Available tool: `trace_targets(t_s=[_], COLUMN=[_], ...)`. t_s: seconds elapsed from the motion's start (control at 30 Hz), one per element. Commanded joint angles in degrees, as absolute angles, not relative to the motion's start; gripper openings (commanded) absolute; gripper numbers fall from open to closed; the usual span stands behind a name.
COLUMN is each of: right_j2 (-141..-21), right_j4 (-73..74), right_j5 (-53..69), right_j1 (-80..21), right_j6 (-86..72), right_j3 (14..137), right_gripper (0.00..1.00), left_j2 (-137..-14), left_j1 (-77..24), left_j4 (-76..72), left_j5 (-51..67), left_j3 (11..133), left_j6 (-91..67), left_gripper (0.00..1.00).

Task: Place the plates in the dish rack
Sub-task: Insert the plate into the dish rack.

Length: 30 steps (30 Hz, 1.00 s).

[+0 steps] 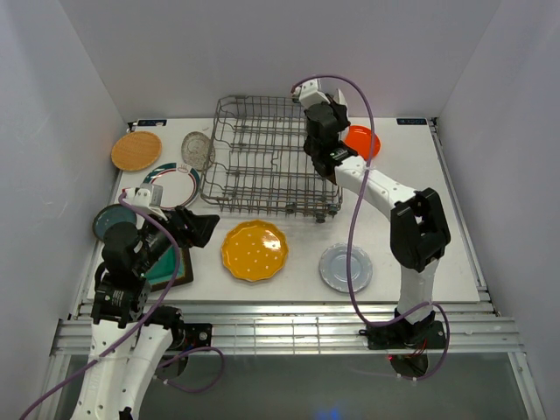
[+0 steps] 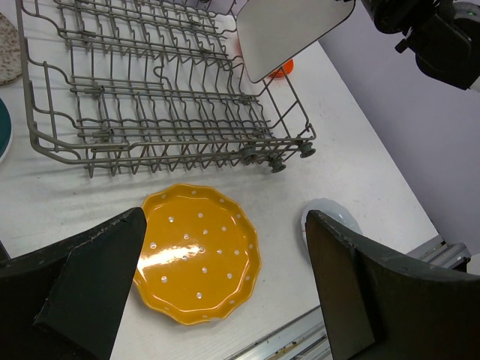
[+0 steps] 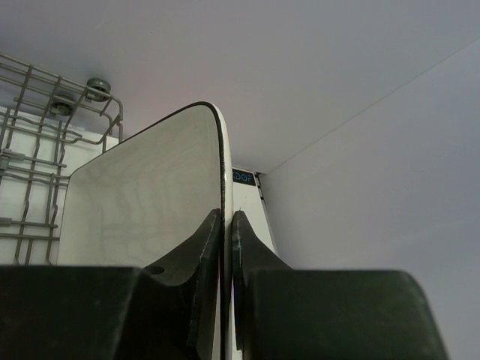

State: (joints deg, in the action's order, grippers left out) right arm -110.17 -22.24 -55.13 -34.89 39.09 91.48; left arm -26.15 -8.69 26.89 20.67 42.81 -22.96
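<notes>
My right gripper (image 3: 226, 214) is shut on the edge of the white rectangular plate (image 3: 142, 187). It holds the plate on edge in the air over the right far side of the grey wire dish rack (image 1: 262, 162). The plate (image 2: 289, 34) also shows in the left wrist view, above the rack (image 2: 150, 97). In the top view the right gripper (image 1: 320, 112) stands by the rack's far right corner. My left gripper (image 1: 206, 229) is open and empty, high over the table beside the yellow scalloped plate (image 2: 196, 255), which also shows in the top view (image 1: 254, 251).
The wooden plate (image 1: 136, 150), glass plate (image 1: 198, 150) and green-rimmed plate (image 1: 172, 185) lie left of the rack. The dark teal plate (image 1: 114, 220) and square teal plate (image 1: 171, 269) lie by the left arm. The pale grey plate (image 1: 346, 267) is front right and the orange-red plate (image 1: 363, 142) is behind the right arm.
</notes>
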Motion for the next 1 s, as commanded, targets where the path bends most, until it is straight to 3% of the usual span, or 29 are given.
trace_targets(t_s=[0.0, 0.3, 0.97], right_j2=[-108.6, -112.6, -114.3], right_j4=[-25.2, -8.4, -11.9], right_j5=[-54.0, -54.5, -60.0], right_j1=[-35.2, -35.2, -35.1], right_j6=[37.8, 32.7, 36.8], right_j3=[101.2, 113.5, 113.0], right_gripper=[0.08, 0.08, 0.08], left_j2=[-26.3, -26.4, -26.5], left_j1=[-8.3, -8.3, -8.3], left_j4=[26.2, 26.2, 26.2], left_j5=[21.4, 21.5, 21.6], left_j3=[42.6, 42.6, 42.6], left_j6=[-22.6, -22.7, -22.7], left_gripper=[0.98, 0.98, 0.98])
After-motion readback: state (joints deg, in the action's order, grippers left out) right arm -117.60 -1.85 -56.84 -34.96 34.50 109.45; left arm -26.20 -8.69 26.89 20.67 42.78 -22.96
